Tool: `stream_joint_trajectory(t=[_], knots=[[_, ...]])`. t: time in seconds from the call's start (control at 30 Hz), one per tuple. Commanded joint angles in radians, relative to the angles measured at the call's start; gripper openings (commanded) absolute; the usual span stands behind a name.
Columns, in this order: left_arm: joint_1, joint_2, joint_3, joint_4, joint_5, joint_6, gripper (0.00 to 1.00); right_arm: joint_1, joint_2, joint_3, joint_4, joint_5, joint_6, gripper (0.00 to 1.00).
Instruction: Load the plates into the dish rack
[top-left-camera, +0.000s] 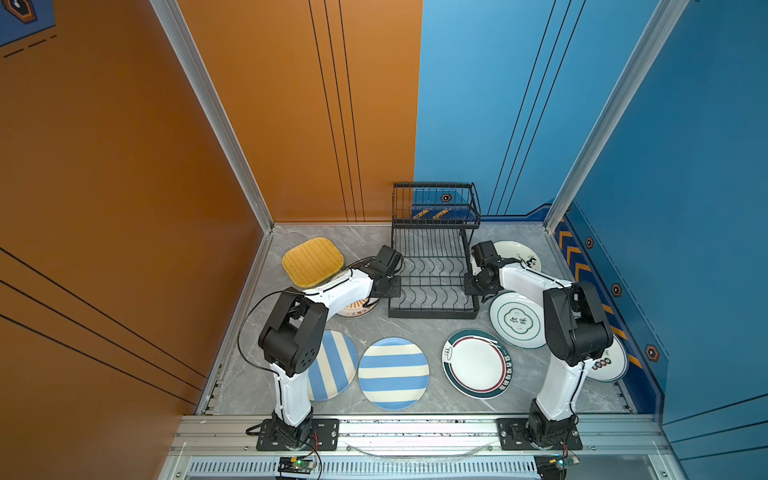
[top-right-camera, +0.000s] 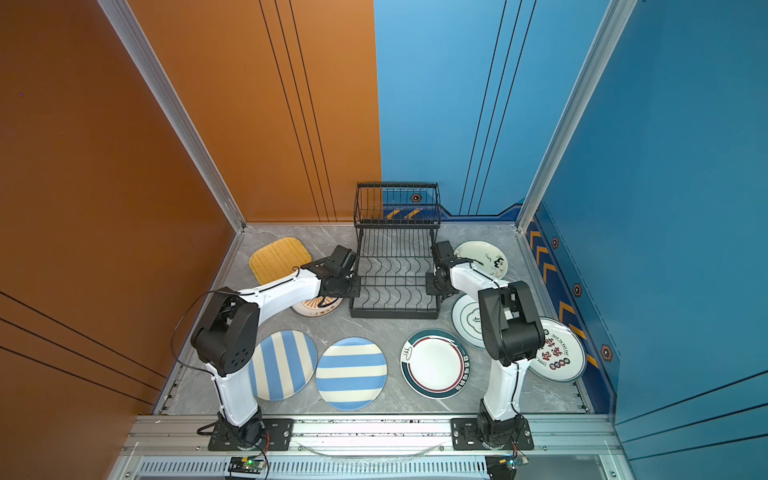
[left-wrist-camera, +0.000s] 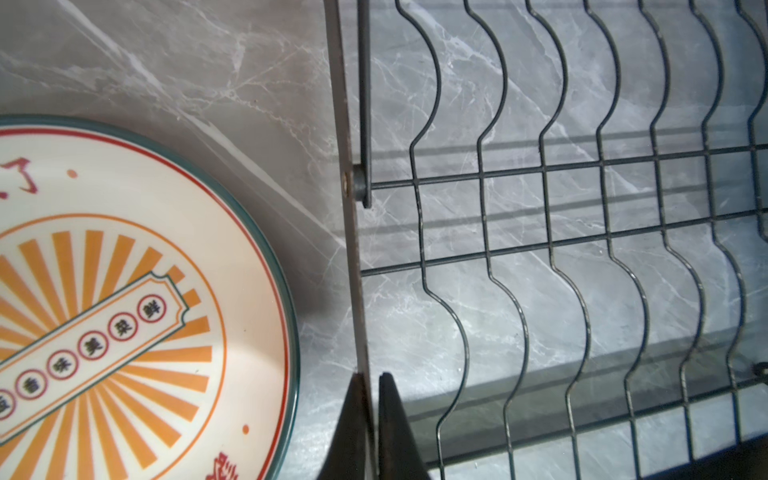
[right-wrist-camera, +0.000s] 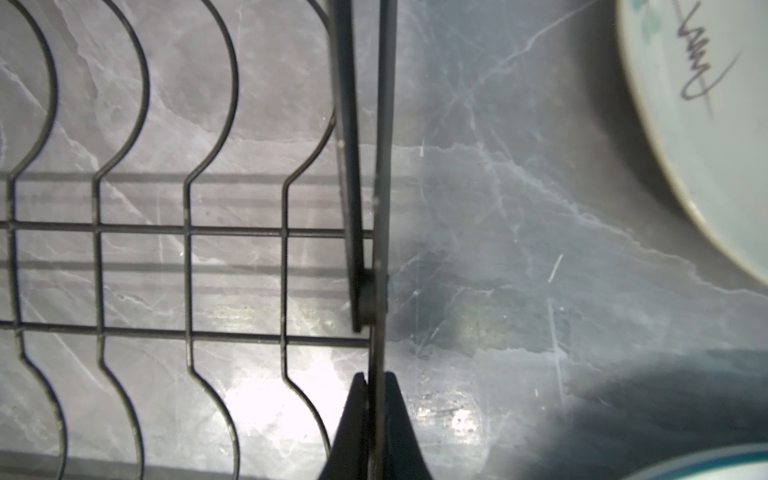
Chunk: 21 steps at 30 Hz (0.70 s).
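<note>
Left fingers (left-wrist-camera: 351, 428) are shut on the left rail of the dish rack (top-left-camera: 432, 312), right fingers (right-wrist-camera: 353, 424) on its right rail; we see the plates (top-left-camera: 393, 372) flat on the desk (top-left-camera: 415, 328) around it, sunburst plate (left-wrist-camera: 124, 291) beside the left fingers.

The left arm (top-left-camera: 336, 291) and right arm (top-left-camera: 523, 280) are showing white shells, bulky black joints (top-left-camera: 293, 332), thin black cables (top-left-camera: 249, 320) and screwed base plates (top-left-camera: 326, 432).

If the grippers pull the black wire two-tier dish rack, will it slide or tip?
The black wire two-tier dish rack is empty thin wire: probably light, sliding easily on the smooth grey table. Its raised upper shelf may make it tip. The left gripper and right gripper pinch thin side rails, which might slip.
</note>
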Motion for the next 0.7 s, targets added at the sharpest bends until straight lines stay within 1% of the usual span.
stream_joint_trajectory(t=[0.0,0.1,0.27,0.3,0.37,0.43,0.53,0.67], knots=[[-0.115,-0.040,-0.049,-0.150,0.304,0.109,0.00,0.012,0.005,-0.035,0.002,-0.058,-0.058,0.00],[-0.128,-0.054,-0.065,-0.155,0.298,0.109,0.00,0.015,-0.002,-0.049,0.004,-0.050,-0.049,0.00],[-0.126,-0.059,-0.081,-0.158,0.297,0.099,0.00,0.016,-0.004,-0.041,0.002,-0.038,-0.040,0.00],[-0.124,-0.059,-0.084,-0.158,0.295,0.097,0.02,0.015,-0.004,-0.039,0.002,-0.035,-0.039,0.01],[-0.119,-0.061,-0.080,-0.158,0.288,0.097,0.09,0.016,-0.008,-0.033,0.003,-0.029,-0.036,0.04],[-0.114,-0.060,-0.068,-0.158,0.283,0.100,0.20,0.015,-0.010,-0.029,0.002,-0.024,-0.035,0.08],[-0.105,-0.065,-0.046,-0.158,0.272,0.108,0.32,0.011,-0.013,-0.024,0.002,-0.024,-0.030,0.14],[-0.085,-0.095,-0.035,-0.158,0.250,0.106,0.44,0.007,-0.038,-0.026,-0.002,-0.026,-0.022,0.26]])
